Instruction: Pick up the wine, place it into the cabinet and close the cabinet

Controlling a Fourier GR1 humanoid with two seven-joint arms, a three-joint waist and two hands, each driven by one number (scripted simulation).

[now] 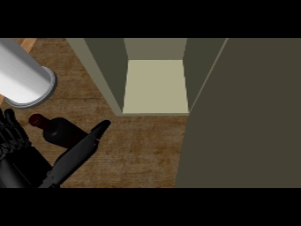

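Note:
The wine bottle (62, 131), dark with a red cap, stands on the wooden counter (140, 150) at the left, in front of the cabinet. My left hand (9, 165) fills the lower left corner, close to the view. Its fingers (3, 128) point up on the bottle's left, and its thumb (81, 152) stretches straight along the bottle's right side and hides part of its base. The hand is open, with the bottle in the gap between thumb and fingers. The cabinet (107, 75) is open and shows a bare pale shelf (156, 86). My right hand does not show.
The open cabinet door (250, 114) is a broad dark olive panel covering the right side of the view. A pale grey cylinder with a rimmed end (16, 75) reaches in from the upper left, just above my fingers.

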